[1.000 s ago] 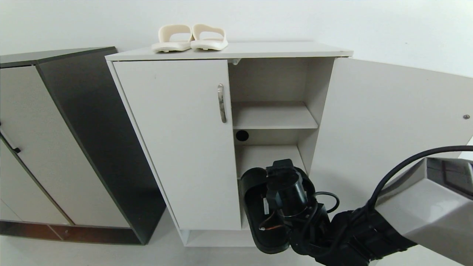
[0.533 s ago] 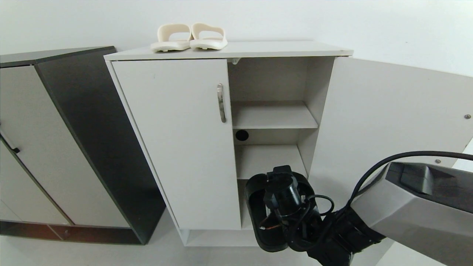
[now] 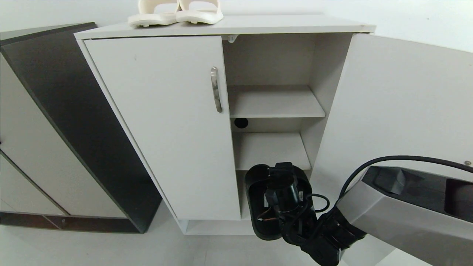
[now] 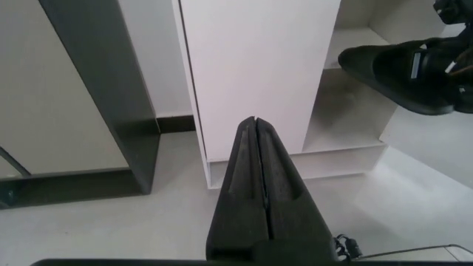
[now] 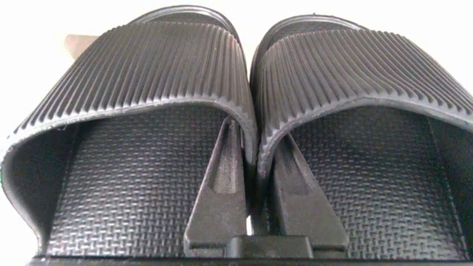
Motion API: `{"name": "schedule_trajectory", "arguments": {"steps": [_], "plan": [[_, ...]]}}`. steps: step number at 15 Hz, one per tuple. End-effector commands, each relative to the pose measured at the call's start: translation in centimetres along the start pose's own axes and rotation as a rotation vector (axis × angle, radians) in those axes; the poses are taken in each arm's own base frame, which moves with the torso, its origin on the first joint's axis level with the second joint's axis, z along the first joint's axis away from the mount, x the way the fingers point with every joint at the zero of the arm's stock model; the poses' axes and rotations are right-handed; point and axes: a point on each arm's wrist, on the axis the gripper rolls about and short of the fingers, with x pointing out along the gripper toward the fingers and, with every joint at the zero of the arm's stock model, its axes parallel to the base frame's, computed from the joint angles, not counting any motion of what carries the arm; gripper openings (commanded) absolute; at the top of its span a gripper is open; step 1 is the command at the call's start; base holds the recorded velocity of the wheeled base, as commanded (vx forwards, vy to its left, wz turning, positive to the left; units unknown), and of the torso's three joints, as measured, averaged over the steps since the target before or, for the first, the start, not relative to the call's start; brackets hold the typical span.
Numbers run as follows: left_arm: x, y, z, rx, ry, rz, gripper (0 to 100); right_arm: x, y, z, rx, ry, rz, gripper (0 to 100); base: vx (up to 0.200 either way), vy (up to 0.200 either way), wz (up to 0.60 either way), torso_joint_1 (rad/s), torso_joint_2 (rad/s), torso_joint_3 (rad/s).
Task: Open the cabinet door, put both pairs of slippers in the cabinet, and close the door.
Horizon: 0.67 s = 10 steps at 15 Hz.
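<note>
A: Right gripper (image 5: 257,140)?
B: Jaws pinch the black slippers (image 3: 258,199) by their touching inner walls. The pair hangs at the mouth of the white cabinet's (image 3: 277,24) lowest compartment (image 4: 344,114). Right door (image 3: 399,103) open.
A: Left gripper (image 4: 255,125)?
B: Jaws pressed together, above the floor (image 4: 148,222) facing the closed left door (image 3: 155,111). Cream slippers (image 3: 177,14) sit on the cabinet top.

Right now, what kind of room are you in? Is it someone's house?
Probably a hallway or entry corner, maybe a mock-up one. A white cabinet with shelves stands against a plain wall, cream slippers sit on top, and black slippers are held at its open side.
</note>
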Motion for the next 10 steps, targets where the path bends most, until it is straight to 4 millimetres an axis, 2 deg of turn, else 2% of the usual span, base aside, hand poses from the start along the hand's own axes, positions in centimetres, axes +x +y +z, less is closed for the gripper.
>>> {"name": "schedule_trajectory", "arguments": {"steps": [1,3,6,10], "plan": [[0.0,0.0,0.0,-0.001,0.001,0.001,0,0.4,0.0,-0.1,0.011,-0.017,-0.005,0,0.0,0.0,0.0,0.002,0.01,-0.198],[0.0,0.0,0.0,-0.002,0.001,0.001,0,0.6,0.0,-0.2,0.013,-0.048,-0.01,0,0.0,0.0,0.0,0.002,0.0,-0.134],[0.0,0.0,0.0,-0.002,0.001,0.001,0,1.1,0.0,-0.2,-0.013,-0.144,-0.031,0,0.0,0.0,0.0,0.0,0.0,0.0],[0.0,0.0,0.0,-0.002,0.001,0.001,0,2.7,-0.9,-1.9,-0.054,-0.175,-0.078,0,0.0,0.0,0.0,0.0,0.0,0.0]]}}
